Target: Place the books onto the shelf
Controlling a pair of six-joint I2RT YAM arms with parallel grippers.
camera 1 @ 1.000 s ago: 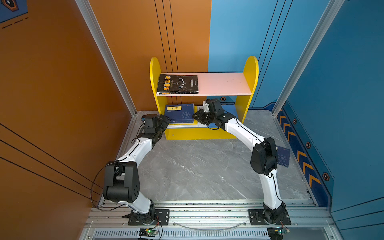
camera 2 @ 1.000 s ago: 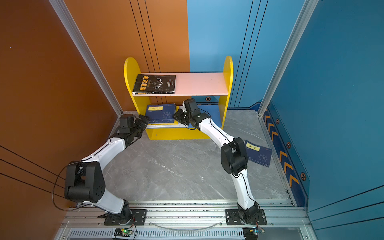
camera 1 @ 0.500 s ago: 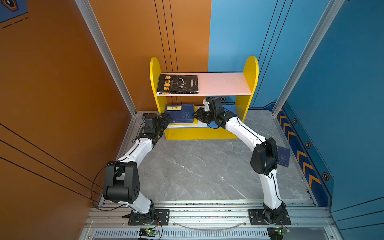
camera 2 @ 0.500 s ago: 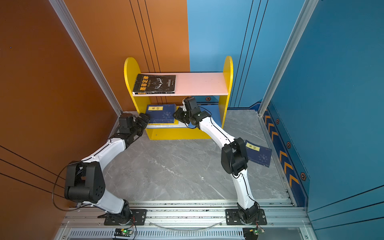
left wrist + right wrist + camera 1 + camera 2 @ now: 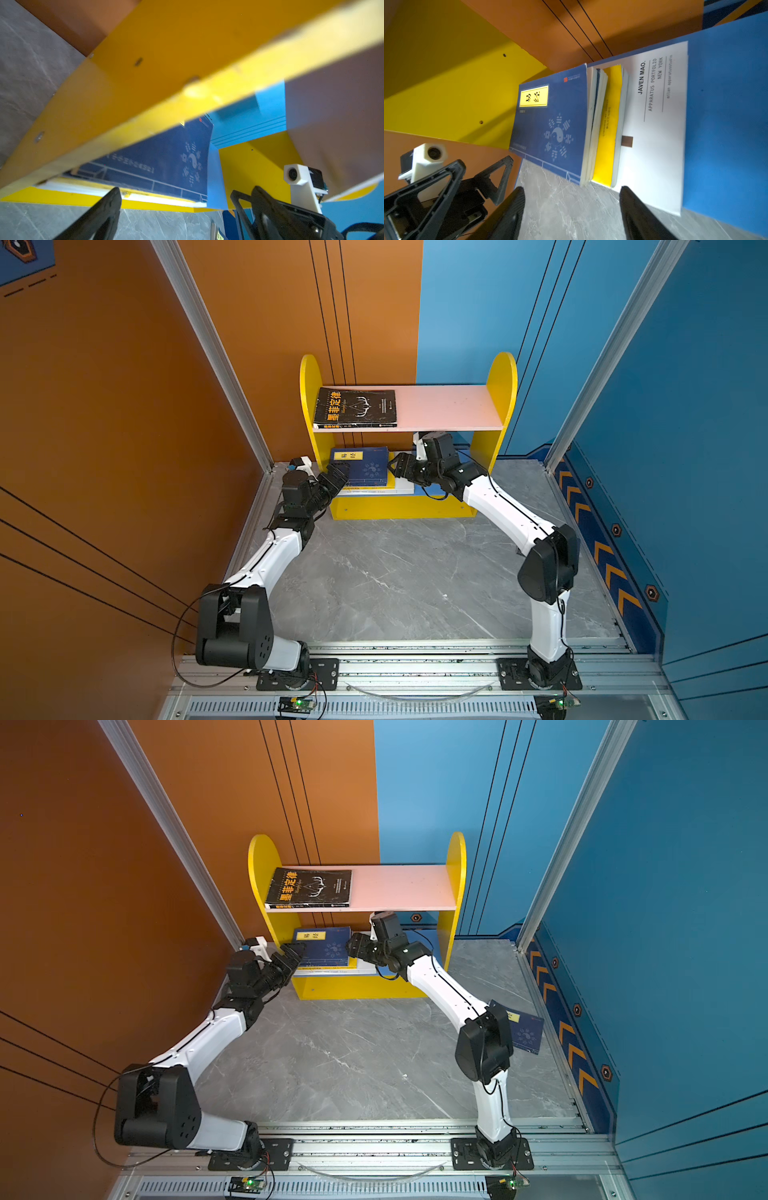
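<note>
1. We located the shelf [image 5: 503, 377] [image 5: 455, 857] at the back of the grey surface [image 5: 395, 580] in both top views.
2. A black book [image 5: 355, 408] [image 5: 309, 888] with orange characters lay flat on the left half of the pink upper board [image 5: 449, 406].
3. A flat stack occupied the left part of the blue lower board [image 5: 726, 104]. The right wrist view showed its layers: a navy book [image 5: 550, 124] [image 5: 365, 466] with a yellow label on top, a yellow book [image 5: 608, 128] lower down, and a large white book [image 5: 654, 124] at the bottom.
4. The left end effector [image 5: 338, 472] [image 5: 185, 197] stood at the front left corner of the stack. Its fingers [image 5: 112, 199] were spread wide and held nothing. We could not tell whether a fingertip touched the navy book.
5. The right end effector [image 5: 395, 466] [image 5: 572, 193] reached in under the pink upper board, just beside the right edge of the navy book. Its fingers [image 5: 519, 195] stood well apart, with nothing gripped between them.
6. A second navy book [image 5: 525, 1029] lay flat on the right side of the surface, well apart from the shelf and partly hidden behind the elbow of the right arm [image 5: 484, 1044].
</note>
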